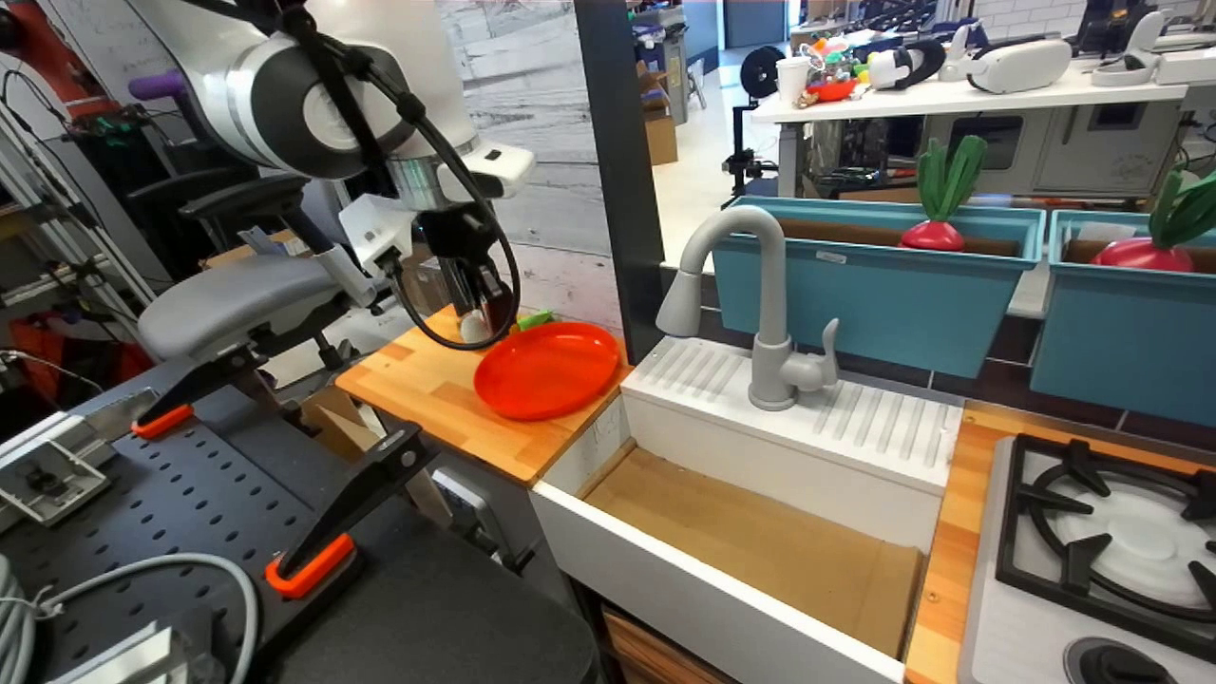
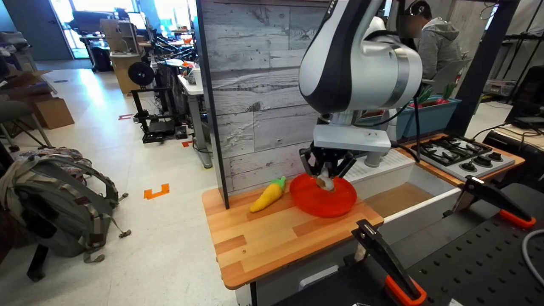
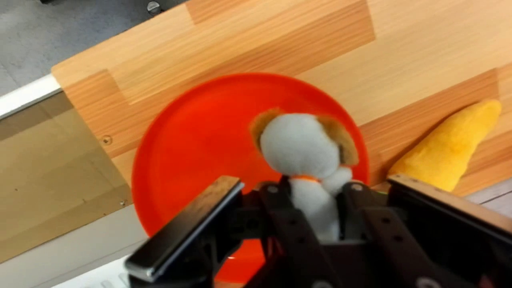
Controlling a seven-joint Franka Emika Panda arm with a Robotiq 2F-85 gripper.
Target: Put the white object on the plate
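A white plush dog (image 3: pixel 299 144) with brown ears hangs in the robot's gripper (image 3: pixel 314 192) – pinched at the body – above an orange-red plate (image 2: pixel 323 205). The plate lies near the corner of the wooden bench (image 2: pixel 263 242) between wall (image 2: pixel 263 97) and sink (image 1: pixel 655 581). Close to the bench's wall-side edge rests a green-topped yellow plush toy (image 2: pixel 267 198); beyond the sink-side edge stands a faucet (image 1: pixel 772 294).
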